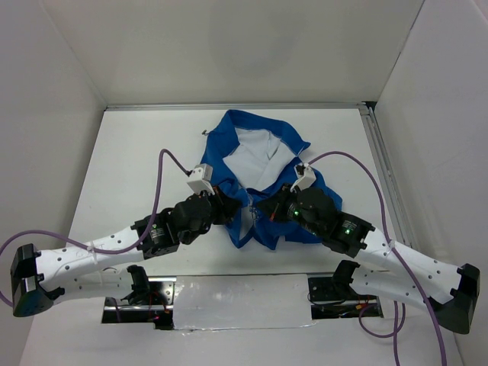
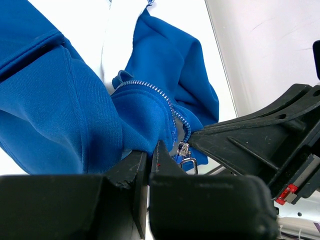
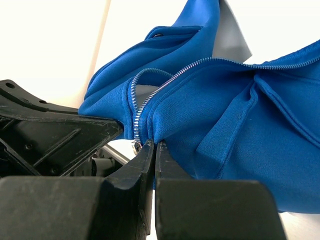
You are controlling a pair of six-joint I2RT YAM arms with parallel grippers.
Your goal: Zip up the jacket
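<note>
Top external: is looking down from above, behind the arm bases (image 1: 30,278), far off.
Wrist views: are looking out low, very close, angling toward each other.
Shared: jacket (image 2: 50,115) zipper (image 2: 170,107) end, lower centre of both.

Your white table (image 1: 130,160) carries a single blue jacket (image 1: 258,229), lying crumpled at its centre, collar toward the far edge and white lining (image 1: 255,156) open to the camera above. Its lower end points toward the near edge. A metal rail (image 1: 383,179) runs along the table's right side, near to far. At the middle of the near edge you see a shiny silver plate (image 1: 236,296) lying flat.
</note>
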